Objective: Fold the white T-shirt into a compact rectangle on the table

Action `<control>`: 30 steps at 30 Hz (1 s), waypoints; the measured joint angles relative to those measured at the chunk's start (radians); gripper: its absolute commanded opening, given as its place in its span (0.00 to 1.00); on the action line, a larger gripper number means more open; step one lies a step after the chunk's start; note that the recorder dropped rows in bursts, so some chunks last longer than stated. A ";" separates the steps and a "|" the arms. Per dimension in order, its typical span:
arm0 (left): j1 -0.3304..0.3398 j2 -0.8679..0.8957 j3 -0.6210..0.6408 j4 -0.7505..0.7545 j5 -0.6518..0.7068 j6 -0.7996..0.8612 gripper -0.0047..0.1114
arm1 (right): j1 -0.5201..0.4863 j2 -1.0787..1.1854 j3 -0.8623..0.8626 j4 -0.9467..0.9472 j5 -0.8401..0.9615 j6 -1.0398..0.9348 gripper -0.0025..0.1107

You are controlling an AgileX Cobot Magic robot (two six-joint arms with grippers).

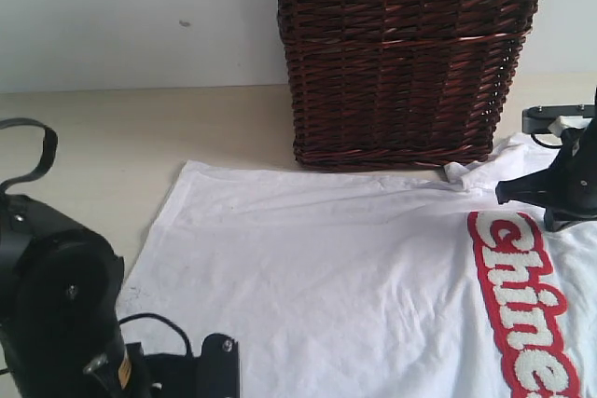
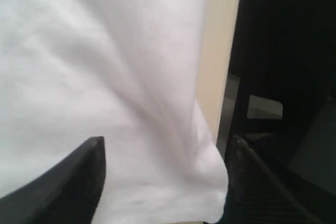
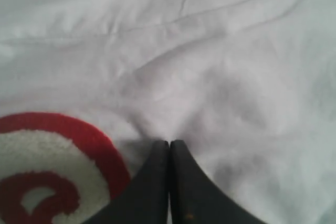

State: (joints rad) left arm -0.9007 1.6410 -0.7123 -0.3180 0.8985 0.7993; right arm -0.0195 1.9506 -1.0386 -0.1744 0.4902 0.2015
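The white T-shirt (image 1: 326, 286) lies spread on the table (image 1: 112, 137), its red-edged lettering (image 1: 522, 295) facing up at the right. In the left wrist view my left gripper (image 2: 167, 150) stands open. A bunched corner of the shirt (image 2: 105, 51) lies loose between its fingers (image 2: 94, 156), beside the table's edge (image 2: 220, 51). My right gripper (image 1: 508, 193) is low over the shirt's far right part, near the lettering's top. Its jaws (image 3: 169, 142) are shut, and creases in the cloth (image 3: 236, 51) run into the tips, beside a red letter (image 3: 47, 171).
A tall dark wicker basket (image 1: 401, 53) stands on the table just behind the shirt's far edge. The bulky black left arm (image 1: 56, 295) fills the near left corner. Bare table shows left of the shirt and beside the basket.
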 measured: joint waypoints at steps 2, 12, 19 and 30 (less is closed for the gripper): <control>0.000 -0.020 -0.035 0.013 0.000 -0.036 0.57 | 0.000 -0.026 0.001 0.007 0.018 -0.006 0.02; 0.128 -0.103 -0.139 0.268 -0.212 -0.381 0.71 | 0.000 -0.226 0.001 0.165 0.186 -0.202 0.02; 0.294 0.006 -0.187 0.407 -0.201 -0.524 0.69 | 0.000 -0.391 0.001 0.473 0.305 -0.446 0.02; 0.265 0.052 -0.195 0.441 -0.317 0.239 0.70 | 0.000 -0.430 0.001 0.652 0.391 -0.585 0.02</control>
State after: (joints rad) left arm -0.6360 1.6925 -0.9077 0.1233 0.5813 1.0379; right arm -0.0195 1.5203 -1.0376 0.4773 0.8809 -0.3836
